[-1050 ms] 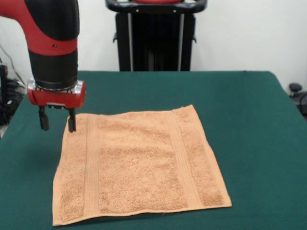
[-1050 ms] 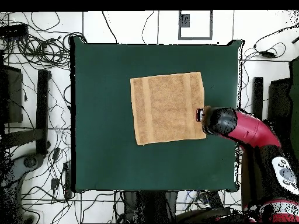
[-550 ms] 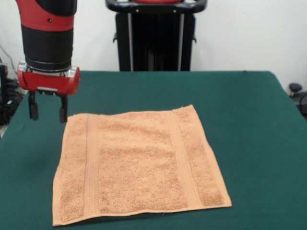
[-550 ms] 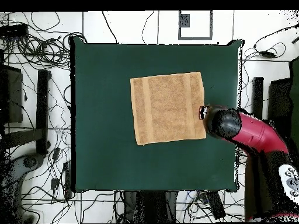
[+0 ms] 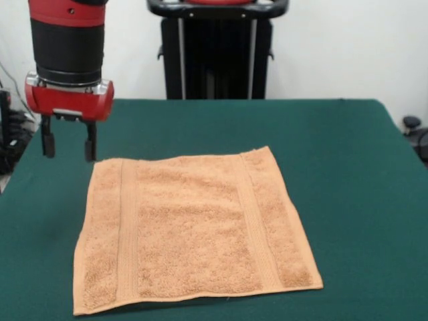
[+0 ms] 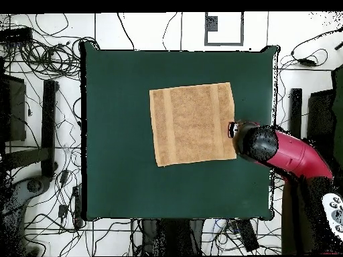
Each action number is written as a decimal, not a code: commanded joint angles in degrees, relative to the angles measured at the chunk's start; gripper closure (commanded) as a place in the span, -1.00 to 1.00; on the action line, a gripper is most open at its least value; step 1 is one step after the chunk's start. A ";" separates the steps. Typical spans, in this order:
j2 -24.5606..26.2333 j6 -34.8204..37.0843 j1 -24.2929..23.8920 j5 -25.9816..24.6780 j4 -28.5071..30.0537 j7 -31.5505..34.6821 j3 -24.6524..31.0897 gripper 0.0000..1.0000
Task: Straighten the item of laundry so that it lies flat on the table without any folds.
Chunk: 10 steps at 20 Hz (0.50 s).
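Dark green felt covers the wide rectangular tabletop (image 5: 334, 147), and above its edge hangs the red and black arm's pincer (image 5: 66, 142), fingers apart and holding nothing, by the middle of one side edge of the small orange-tan terry towel (image 5: 194, 231). That towel lies spread near the middle, seemingly without folds, so a clean vertical retreat that avoids snagging the edge looks best.

No text, label, brand, number or sign can be read anywhere.
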 commanded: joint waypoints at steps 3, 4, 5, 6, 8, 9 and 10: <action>-1.40 -8.06 -3.72 0.87 11.59 4.34 13.97 -1.00; -1.45 -8.15 -2.89 0.52 11.58 5.52 12.92 -1.00; -1.38 -8.12 -2.56 0.30 11.37 5.92 12.65 -1.00; -1.29 -8.21 -2.25 0.03 11.42 6.44 12.06 -1.00; -1.18 -8.06 -1.66 -0.01 11.06 7.01 11.39 -1.00; -1.32 -8.43 -1.71 -0.05 11.51 7.13 11.38 -1.00; -1.46 -8.81 -1.76 -0.09 11.96 7.25 11.37 -1.00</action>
